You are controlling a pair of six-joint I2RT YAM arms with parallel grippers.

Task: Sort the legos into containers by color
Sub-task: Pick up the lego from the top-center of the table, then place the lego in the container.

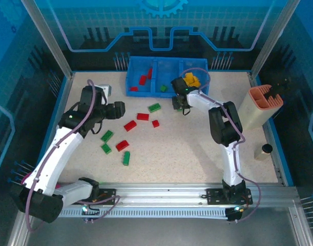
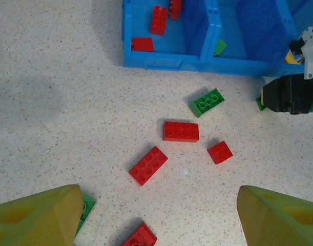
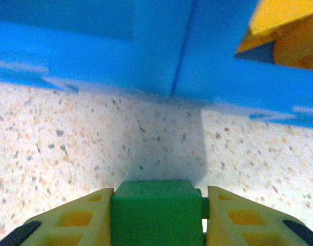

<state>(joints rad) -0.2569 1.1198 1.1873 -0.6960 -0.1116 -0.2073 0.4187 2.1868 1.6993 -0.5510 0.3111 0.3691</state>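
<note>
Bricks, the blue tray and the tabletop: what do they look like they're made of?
Red brick and green brick: likely moulded plastic, with uniform colour, crisp studs on the red one and a slight sheen. Blue tray: probably plastic too, glossy, with thin moulded walls. Tabletop: speckled, matte, stone-like pattern; perhaps laminate, hard to say.

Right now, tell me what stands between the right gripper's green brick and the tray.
Nothing loose: bare table lies ahead of the green brick, then the tray wall, which the right gripper likely must lift it over.
</note>
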